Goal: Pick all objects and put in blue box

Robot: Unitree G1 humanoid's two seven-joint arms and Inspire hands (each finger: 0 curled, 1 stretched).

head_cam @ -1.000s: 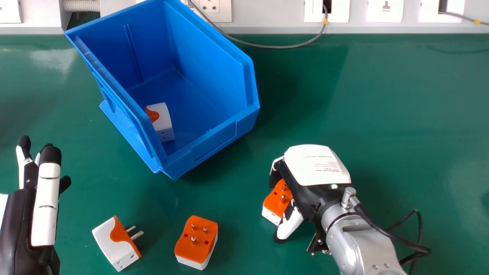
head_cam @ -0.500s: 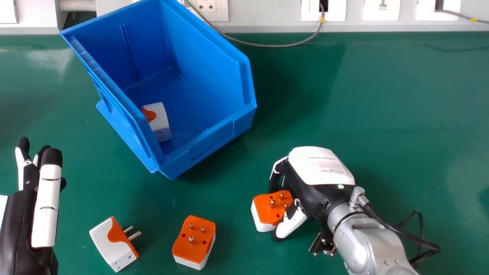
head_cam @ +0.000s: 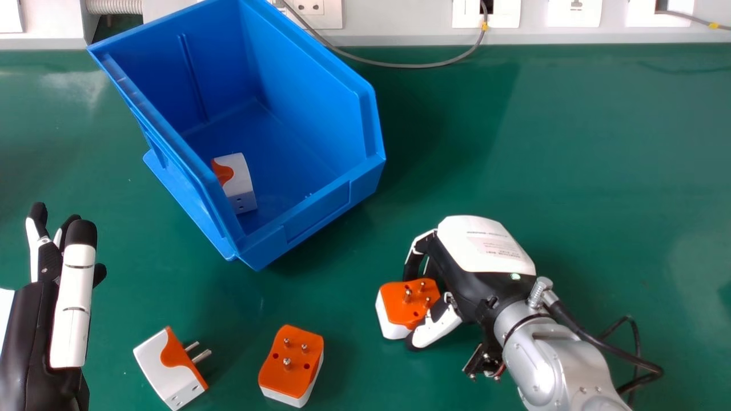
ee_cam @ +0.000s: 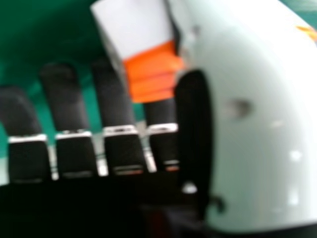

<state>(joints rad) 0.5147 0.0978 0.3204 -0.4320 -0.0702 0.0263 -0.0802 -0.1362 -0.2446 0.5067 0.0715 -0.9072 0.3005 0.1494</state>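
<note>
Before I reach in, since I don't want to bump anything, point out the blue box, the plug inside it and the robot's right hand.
Blue box (head_cam: 320,212): head view, outside of its near wall.
Plug inside it (head_cam: 242,178): head view, its white body.
Right hand (head_cam: 482,242): head view, its white back.

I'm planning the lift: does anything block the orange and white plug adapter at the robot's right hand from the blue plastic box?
No separate object visibly stands between the adapter and the box; only the box's raised near wall likely needs clearing.
</note>
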